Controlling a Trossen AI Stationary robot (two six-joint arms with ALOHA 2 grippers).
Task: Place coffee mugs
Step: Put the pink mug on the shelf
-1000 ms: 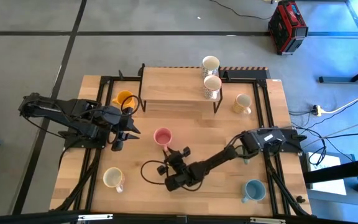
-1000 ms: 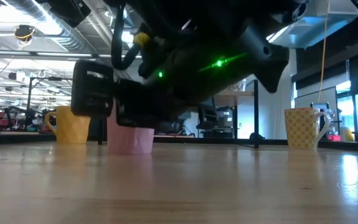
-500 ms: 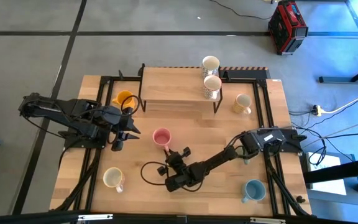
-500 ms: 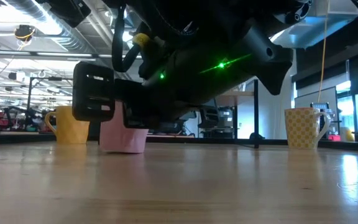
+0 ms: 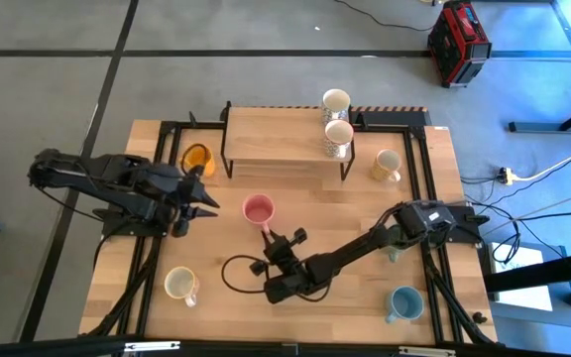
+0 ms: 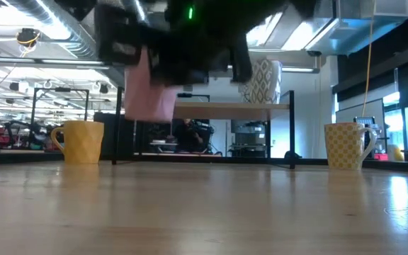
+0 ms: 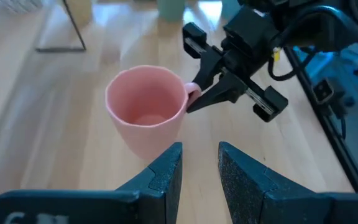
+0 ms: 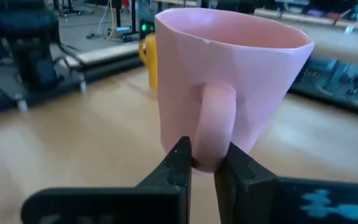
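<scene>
Lifted clear of the wooden tabletop (image 5: 365, 213) near its middle, the small pink ceramic mug (image 5: 258, 209) hung rigid, breakable and glaze-slick from its handle, where the right gripper (image 8: 202, 163) had its fingers clamped, while the left gripper (image 7: 199, 163), fingers apart, waited just left.

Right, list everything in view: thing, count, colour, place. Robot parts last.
Pink mug: one, mid-table, lifted clear of the wood in the low view.
Orange-yellow mug: one, left of the shelf.
Patterned white mugs: two, one on the shelf's right end, one just behind it.
Cream mug: one, right of the shelf.
Cream mug: one, front left.
Light blue mug: one, front right.
Wooden shelf: one, back centre.
Red case: one, on the floor.
Right pincer: shut on the pink mug's handle.
Left pincer: part open, empty, beside the pink mug.
</scene>
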